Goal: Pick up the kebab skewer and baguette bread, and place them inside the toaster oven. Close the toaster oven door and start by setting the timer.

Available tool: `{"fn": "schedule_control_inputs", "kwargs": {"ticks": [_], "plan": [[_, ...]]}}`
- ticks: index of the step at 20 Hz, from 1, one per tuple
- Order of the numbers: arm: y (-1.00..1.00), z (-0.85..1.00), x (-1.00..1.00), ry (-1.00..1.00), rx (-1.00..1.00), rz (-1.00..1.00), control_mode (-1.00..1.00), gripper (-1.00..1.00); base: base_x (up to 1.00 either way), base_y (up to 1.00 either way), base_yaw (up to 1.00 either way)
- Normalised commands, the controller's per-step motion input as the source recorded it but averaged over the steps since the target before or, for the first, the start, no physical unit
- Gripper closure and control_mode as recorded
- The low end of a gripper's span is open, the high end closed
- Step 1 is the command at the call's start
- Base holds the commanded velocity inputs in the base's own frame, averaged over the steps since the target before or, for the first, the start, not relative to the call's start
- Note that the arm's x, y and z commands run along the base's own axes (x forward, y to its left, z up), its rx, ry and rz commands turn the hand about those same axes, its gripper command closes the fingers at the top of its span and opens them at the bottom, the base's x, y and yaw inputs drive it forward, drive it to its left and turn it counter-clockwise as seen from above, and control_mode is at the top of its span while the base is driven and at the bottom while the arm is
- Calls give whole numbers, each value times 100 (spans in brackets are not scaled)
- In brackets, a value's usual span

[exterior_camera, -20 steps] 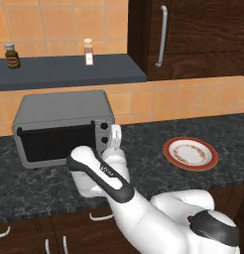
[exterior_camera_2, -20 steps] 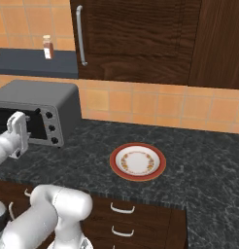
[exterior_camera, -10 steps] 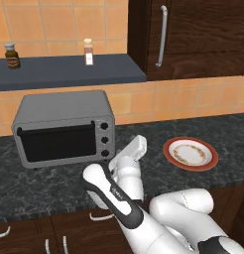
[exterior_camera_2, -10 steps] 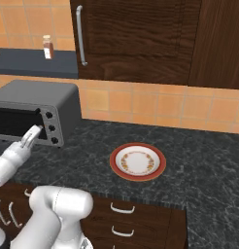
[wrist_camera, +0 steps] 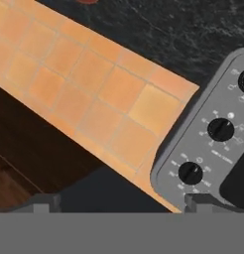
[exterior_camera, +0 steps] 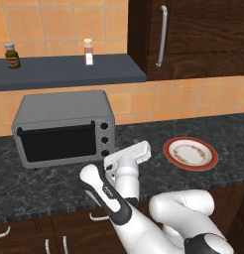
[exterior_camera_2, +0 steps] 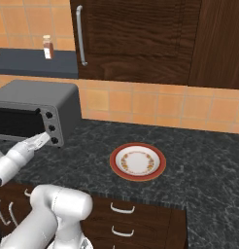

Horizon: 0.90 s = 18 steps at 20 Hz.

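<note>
Since half a second before, the hand had turned to lie flatter; one second before, the hand stood upright right against the knobs. Toaster oven and plate kept their places.

Left base view, left to right: a dark jar (exterior_camera: 12, 54) and a small spice bottle (exterior_camera: 88, 51) stood on the dark shelf (exterior_camera: 94, 72). Below them the toaster oven (exterior_camera: 64, 126) sat on the black speckled counter (exterior_camera: 213, 129), against the orange tile wall. The toaster oven door (exterior_camera: 55, 144) was shut, bar handle along its top edge, dark glass facing forward. Three black knobs (exterior_camera: 104, 139) ran in a column on its right front. The gripper (exterior_camera: 130, 155) lay tilted just right of the oven's lower right corner, low over the counter, not touching the oven as far as could be told. Further right, well apart, a red-rimmed plate (exterior_camera: 190, 153) rested on the counter. Neither skewer nor loaf could be made out on it or on the counter.

Right base view: the gripper (exterior_camera_2: 40, 141) pointed at the knob column, just beside its lower knob.

Hand view: the fingertips (wrist_camera: 40, 204) stood at opposite edges of the picture, so the jaws were spread wide with nothing between them. Oven panel with three knobs lay at right.
</note>
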Motion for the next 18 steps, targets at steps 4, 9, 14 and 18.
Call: {"fn": "schedule_control_inputs", "kwargs": {"ticks": [4, 9, 14, 18], "plan": [[45, 0, 3, -7, 18, 0, -100, -100, 0, 0, 0], [36, 0, 8, 0, 23, 0, -100, -100, 0, 0, 0], [2, 0, 33, 2, 25, 0, -100, -100, 0, 0, 0], [2, -8, 26, 3, 26, 0, -100, -100, 0, 0, 0]]}}
